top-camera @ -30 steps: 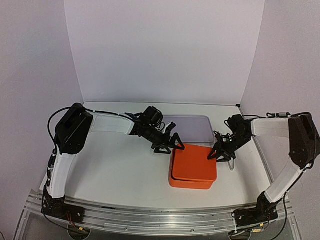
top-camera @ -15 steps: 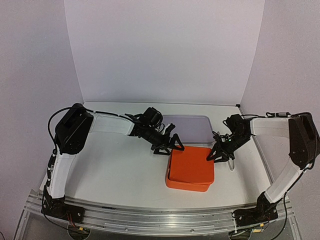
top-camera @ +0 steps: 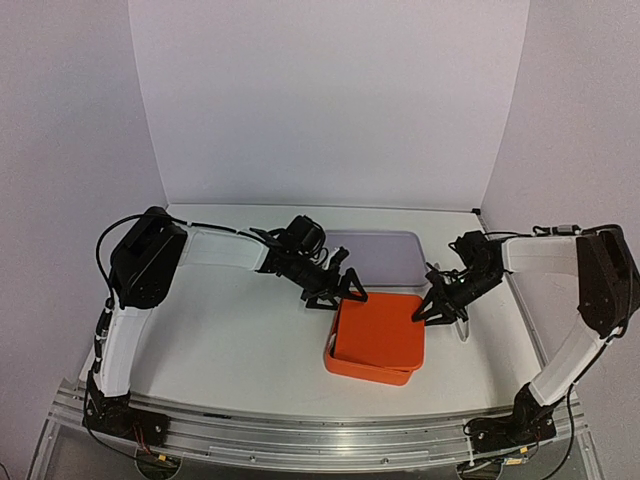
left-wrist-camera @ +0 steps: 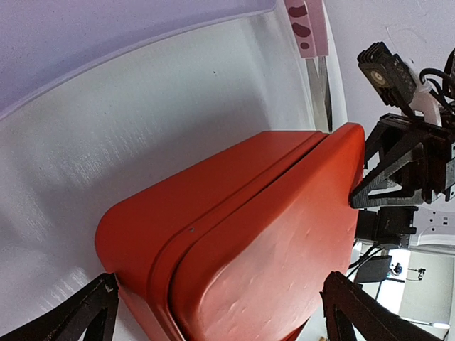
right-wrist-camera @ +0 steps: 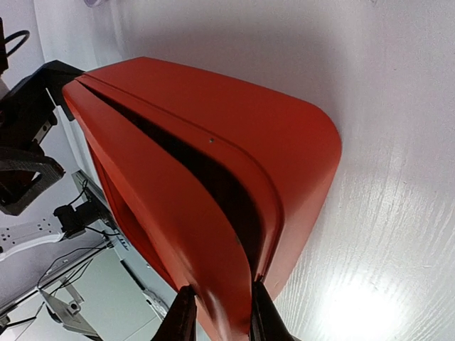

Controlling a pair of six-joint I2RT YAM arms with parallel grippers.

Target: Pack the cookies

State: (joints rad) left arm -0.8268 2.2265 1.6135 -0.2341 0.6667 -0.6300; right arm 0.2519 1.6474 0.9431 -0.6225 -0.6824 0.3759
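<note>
Now | left tool (top-camera: 345,293) wide, angled at lid (top-camera: 378,333) | right tool (right-wrist-camera: 217,312) pinching lid rim

robotics lab bench, by the look of it: left arm (top-camera: 150,265) and right arm (top-camera: 600,280) bolted to an aluminium rail (top-camera: 320,440) at the near edge of a white tabletop (top-camera: 240,340), boxed in by plain white backdrop panels (top-camera: 330,100). black cables (top-camera: 103,245) trailing along the arms; stands and wiring (right-wrist-camera: 71,213) beyond the table's edge.
</note>
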